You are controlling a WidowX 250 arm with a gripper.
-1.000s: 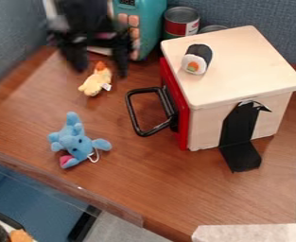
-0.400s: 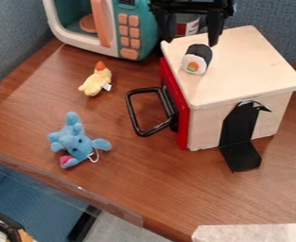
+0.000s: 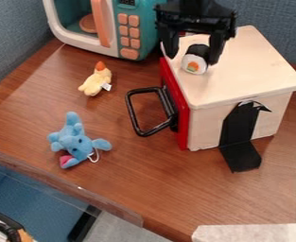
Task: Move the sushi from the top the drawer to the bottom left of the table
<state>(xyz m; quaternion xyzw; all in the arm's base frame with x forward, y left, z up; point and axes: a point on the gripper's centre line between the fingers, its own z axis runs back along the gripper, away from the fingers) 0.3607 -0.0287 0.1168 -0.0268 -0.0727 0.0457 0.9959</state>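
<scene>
Just swung my end effector [image 3: 192, 59] over and lowered it, wide open and empty, fingers either side of the sushi [image 3: 194, 64] atop the drawer [image 3: 248, 71], 1 o'clock. Grab's probably next.

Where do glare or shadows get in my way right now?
Camera view: no strong glare on the sushi; a soft, pale sheen on the left part of the table; the box has a bright top and a dimmer near side; the black gripper looks very dark.
</scene>
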